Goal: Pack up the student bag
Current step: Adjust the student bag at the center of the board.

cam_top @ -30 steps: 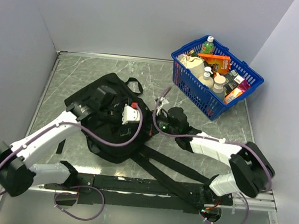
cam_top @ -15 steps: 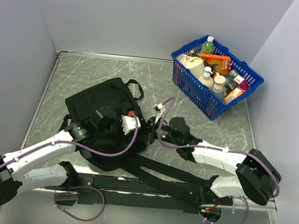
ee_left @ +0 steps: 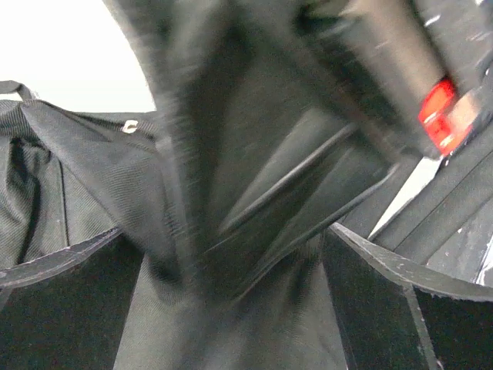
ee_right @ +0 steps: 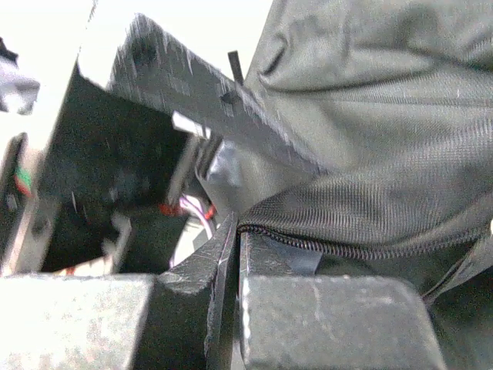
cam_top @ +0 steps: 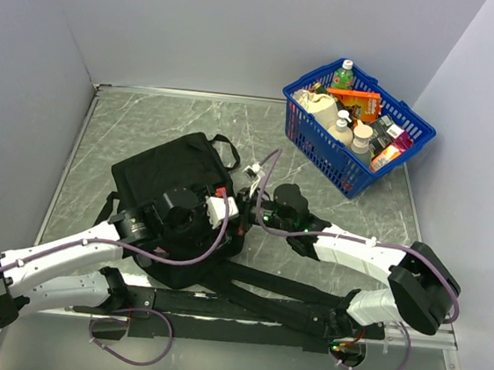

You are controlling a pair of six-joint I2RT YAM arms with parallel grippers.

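My right jaws are together, nipping the bag (ee_right: 370, 116) at its zipper edge on its right side. My left jaws stand wide apart, low over the bag's black fabric, gripping nothing; that view is blurred. The bag lies on the left half of the tabletop, under my left arm, its straps (cam_top: 259, 279) trailing toward the bases. A filled blue basket (cam_top: 321, 153) sits well apart, far right.

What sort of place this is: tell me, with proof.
Likely a robot lab cell: marbled table boxed by plain walls, left arm and right arm mounted, student bag and blue basket as props.
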